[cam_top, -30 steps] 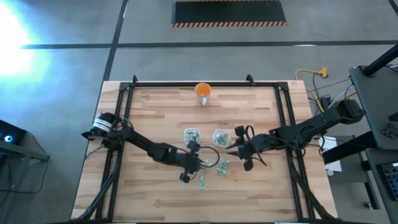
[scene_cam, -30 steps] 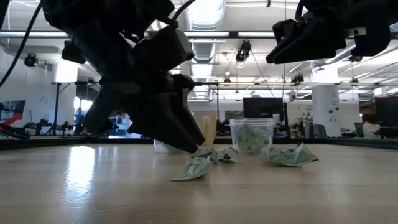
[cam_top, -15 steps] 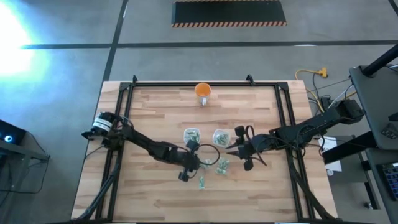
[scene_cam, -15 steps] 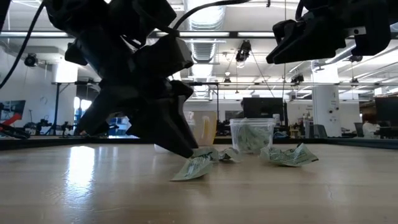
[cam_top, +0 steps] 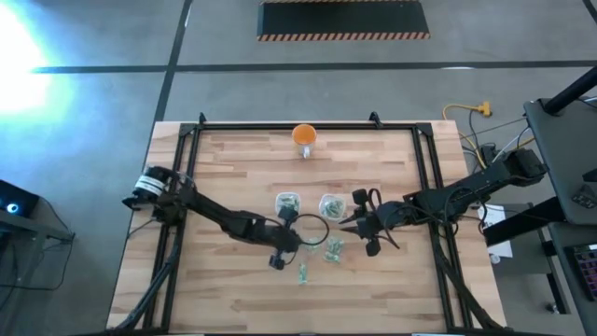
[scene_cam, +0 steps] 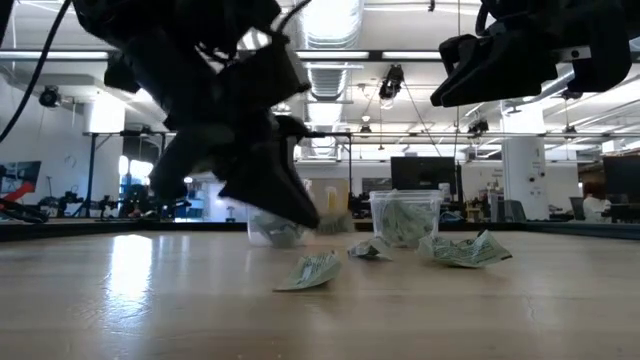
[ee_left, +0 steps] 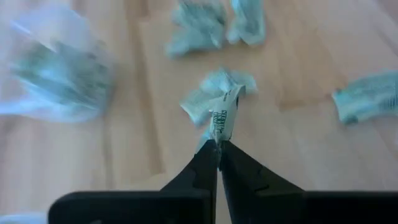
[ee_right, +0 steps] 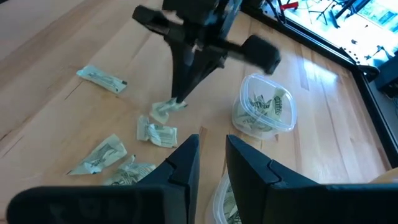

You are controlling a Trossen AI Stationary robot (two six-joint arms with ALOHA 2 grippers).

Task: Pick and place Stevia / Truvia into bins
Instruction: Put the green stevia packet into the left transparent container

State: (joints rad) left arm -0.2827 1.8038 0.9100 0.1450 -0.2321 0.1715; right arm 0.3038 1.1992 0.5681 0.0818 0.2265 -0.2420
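Left arm: your dark left gripper (ee_left: 218, 144) is raised off the table, fingers pinched on a small pale green-and-white paper sachet (ee_left: 223, 115).
Right arm: your dark right gripper (ee_right: 212, 146) hangs above the table (fingers a narrow gap apart), holding nothing.

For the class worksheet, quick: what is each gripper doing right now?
Left gripper: shut on a sachet, lifted off the table.
Right gripper: open, holding nothing.

- You see a grey concrete floor (cam_top: 93, 140) around the wooden table (cam_top: 242, 159), with a black mat (cam_top: 343, 19) edged in hazard stripes.
- Glare (cam_top: 19, 47) floods one corner.
- Beyond, an open workshop: ceiling ducts (scene_cam: 335, 25), strip lights (scene_cam: 600, 115), monitors (scene_cam: 425, 172), a white pillar (scene_cam: 520, 165).
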